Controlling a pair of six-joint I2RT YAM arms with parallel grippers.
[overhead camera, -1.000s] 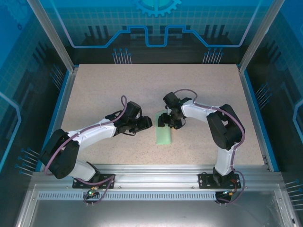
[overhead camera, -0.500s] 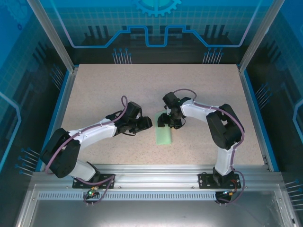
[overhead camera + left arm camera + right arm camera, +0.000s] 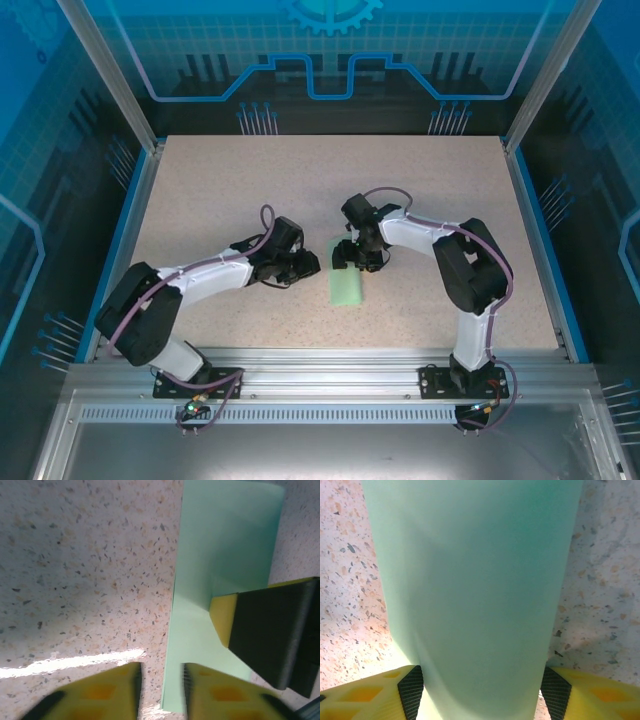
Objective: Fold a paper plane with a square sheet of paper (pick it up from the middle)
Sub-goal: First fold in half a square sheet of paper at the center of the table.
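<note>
Right tool (image 3: 357, 256): jaws wide, clamped across the width of the sheet of paper (image 3: 347, 285). In the right wrist view the black pads (image 3: 411, 690) bear on both long edges. The pale mint-green sheet bows between them, narrower at the pads than farther off.

Sheet: folded to a narrow strip, lying on the speckled tabletop (image 3: 230, 190) near its middle, between the two arms, long axis running near to far. The right tool sits at the far end of the strip; the near end lies on the tabletop apart from both tools.

Left tool (image 3: 306, 263): just beside the strip's left edge, low over the tabletop. Its yellow fingertips (image 3: 115, 692) stand close together with a slim gap between them, gripping nothing. In the left wrist view the strip's left edge and one corner line up with that gap. Whether a fingertip touches the paper cannot be told. The same view shows one black finger of the right tool, its yellow face set against the paper.
</note>
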